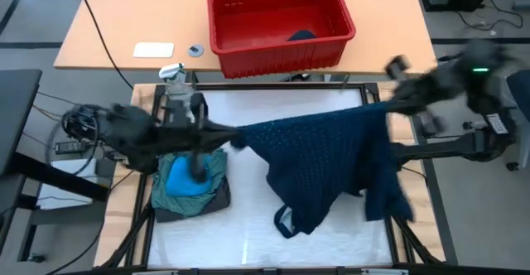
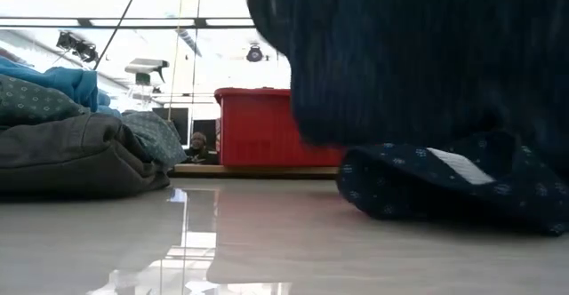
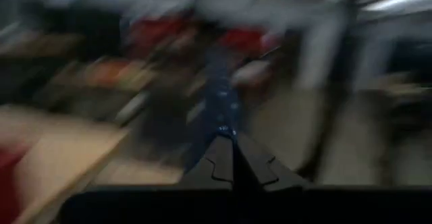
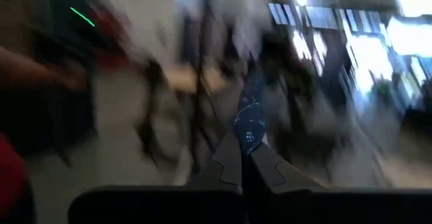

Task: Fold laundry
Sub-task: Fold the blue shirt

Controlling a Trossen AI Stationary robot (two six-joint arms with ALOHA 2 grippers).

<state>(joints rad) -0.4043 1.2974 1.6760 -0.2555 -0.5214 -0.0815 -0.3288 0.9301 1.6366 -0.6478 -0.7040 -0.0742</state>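
Observation:
A navy dotted piece (image 1: 331, 159) of the laundry is spread in the air over the white table (image 1: 248, 233), stretched between my two grippers. My left gripper (image 1: 234, 134) is shut on its left end and my right gripper (image 1: 383, 103) is shut on its right end. In the low view the piece (image 2: 418, 64) hangs down, and its lower part (image 2: 453, 188) lies on the table. At the table's left sits a folded pile: a bright blue piece (image 1: 184, 178) on a teal-green one (image 1: 214, 163), on a dark grey one (image 1: 195, 207). My left gripper pinches the navy piece's upper edge at its left end (image 3: 225, 113) between its two shut fingers, which lie about level. The cloth runs taut from there toward the other gripper. One layer or several, I cannot tell. My right gripper pinches the upper edge at the piece's right end (image 4: 250, 123) between its two shut fingers, which lie about level. The cloth hangs below the held edge, with its lower end on the table.
A red plastic bin (image 1: 277, 18) stands on the wooden table beyond the far edge, with a dark item inside. A clear spray bottle (image 1: 174, 80) stands at the far left corner, near the pile. The white table's near middle is bare.

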